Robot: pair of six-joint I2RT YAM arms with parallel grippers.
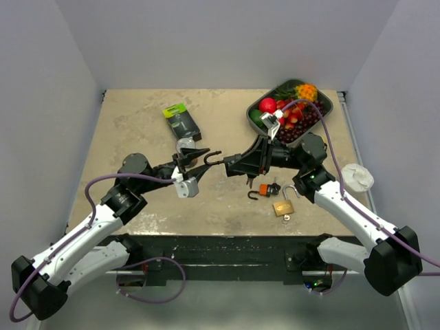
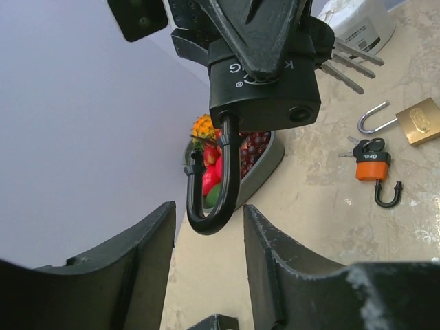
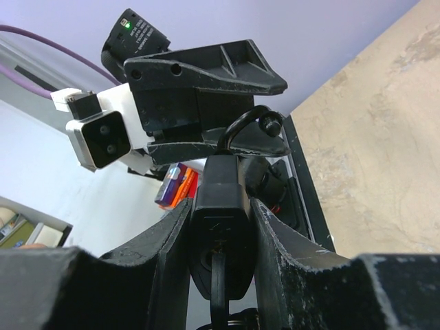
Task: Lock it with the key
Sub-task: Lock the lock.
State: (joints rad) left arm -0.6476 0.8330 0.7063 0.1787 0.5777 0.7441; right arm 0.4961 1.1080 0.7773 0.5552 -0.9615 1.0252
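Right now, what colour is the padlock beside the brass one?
Small padlock: orange body, black shackle; clearest in left wrist view.

A fruit tray sits in the counter's far right corner, a packet left of it. Nearer, a small padlock lies just left of a bigger padlock.

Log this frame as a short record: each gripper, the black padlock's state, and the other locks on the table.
right gripper: shut on the black padlock body
shackle: open, free end out of the body
left gripper: open, jaws either side of the shackle, not touching it
on table: orange padlock and brass padlock, both shackles open
back right: fruit tray
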